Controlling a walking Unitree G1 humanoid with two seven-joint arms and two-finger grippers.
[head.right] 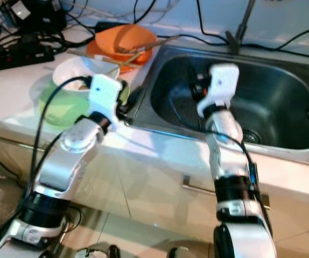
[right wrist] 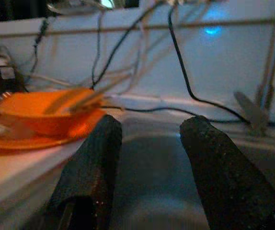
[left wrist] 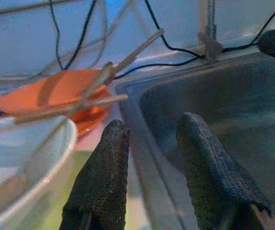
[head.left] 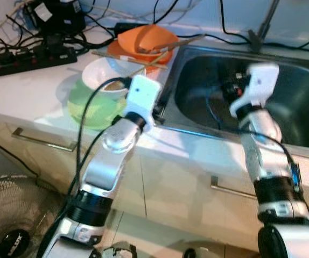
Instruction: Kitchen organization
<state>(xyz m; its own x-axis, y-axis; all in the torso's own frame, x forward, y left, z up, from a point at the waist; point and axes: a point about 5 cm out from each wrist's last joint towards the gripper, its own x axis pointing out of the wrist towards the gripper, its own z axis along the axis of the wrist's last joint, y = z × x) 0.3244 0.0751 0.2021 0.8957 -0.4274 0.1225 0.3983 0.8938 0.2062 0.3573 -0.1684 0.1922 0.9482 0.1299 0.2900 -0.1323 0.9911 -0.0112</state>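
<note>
The head views are evenly and brightly lit, with pale glare washed across the worktop (head.left: 30,91) and soft sheen inside the sink (head.right: 283,107). Slight motion blur is seen throughout. The wrist views are dimmer and bluish; the orange bowl (right wrist: 41,112) and the cables behind are rendered out of focus.

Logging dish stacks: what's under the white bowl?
The white bowl sits on a green plate. The left arm covers the bowl's near-right side, so that part is hidden.
</note>
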